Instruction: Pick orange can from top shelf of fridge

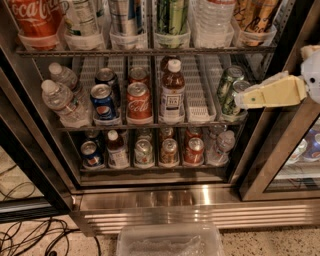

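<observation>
The orange can (254, 15) stands at the far right of the top shelf (150, 50), in a clear plastic lane cup; only its lower body shows and its lid is cut off by the top of the view. The fridge (150, 200) is open, with a steel frame and several racks of drinks. My gripper (245, 100), cream-yellow, reaches in from the right at the height of the middle rack. It is below and slightly right of the orange can, next to two green cans (230, 90), and holds nothing that I can see.
On the top shelf, left of the orange can, stand a water bottle (212, 20), a green-striped can (172, 17) and a Coca-Cola can (35, 20). Pepsi (103, 102) and Coke cans (139, 102) stand on the middle rack. The glass door (285, 150) is at right, a plastic bin (170, 242) and cables (30, 235) on the floor.
</observation>
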You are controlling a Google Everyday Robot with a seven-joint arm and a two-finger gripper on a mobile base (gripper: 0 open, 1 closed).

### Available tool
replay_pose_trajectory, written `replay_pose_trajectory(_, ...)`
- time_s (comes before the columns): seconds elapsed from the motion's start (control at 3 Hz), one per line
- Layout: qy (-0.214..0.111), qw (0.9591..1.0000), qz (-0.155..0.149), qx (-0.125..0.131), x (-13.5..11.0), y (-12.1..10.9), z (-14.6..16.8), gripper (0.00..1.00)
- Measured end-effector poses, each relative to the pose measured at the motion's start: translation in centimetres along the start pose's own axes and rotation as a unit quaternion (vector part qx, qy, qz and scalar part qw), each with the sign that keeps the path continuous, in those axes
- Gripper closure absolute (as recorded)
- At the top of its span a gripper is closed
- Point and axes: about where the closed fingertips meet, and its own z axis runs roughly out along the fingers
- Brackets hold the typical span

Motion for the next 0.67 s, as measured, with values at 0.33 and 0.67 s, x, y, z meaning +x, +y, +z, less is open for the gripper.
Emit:
replay_pose_trajectory(0.33, -0.042, 0.9983, 0.023, 0.032, -0.6, -0.7, 0.0, 0.0)
replay_pose_trajectory(0.67, -0.089, 0.9934, 0.032, 0.065, -1.9, -1.1, -0.4, 0.0)
